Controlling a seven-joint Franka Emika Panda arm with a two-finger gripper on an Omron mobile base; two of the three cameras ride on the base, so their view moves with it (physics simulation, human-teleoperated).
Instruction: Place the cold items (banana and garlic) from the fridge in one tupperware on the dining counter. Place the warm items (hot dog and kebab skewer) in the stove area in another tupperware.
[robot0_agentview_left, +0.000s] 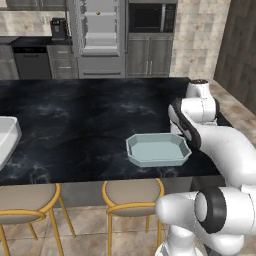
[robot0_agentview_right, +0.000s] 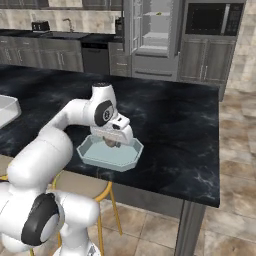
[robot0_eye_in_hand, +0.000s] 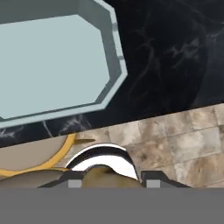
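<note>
Gripper (robot0_agentview_right: 112, 144) hangs over the pale blue tupperware (robot0_agentview_right: 95, 157), fingers clamped on a tan rounded lump (robot0_eye_in_hand: 103, 174), probably the garlic, not yet set down. Risk as I judge it: let go from this height, the lump could bounce over the low rim and roll off the near edge of the dining counter (robot0_agentview_left: 75, 130) among the stools (robot0_agentview_left: 132, 192). Tray sits near that edge; open marble lies beyond and to both sides.

a tupperware (robot0_agentview_left: 158, 150) is set on the dining counter (robot0_agentview_left: 75, 120) near its front edge, with two stools (robot0_agentview_left: 132, 195) tucked below. the fridge (robot0_agentview_left: 100, 35) is placed behind the counter, a microwave (robot0_agentview_left: 150, 17) to its right.
</note>
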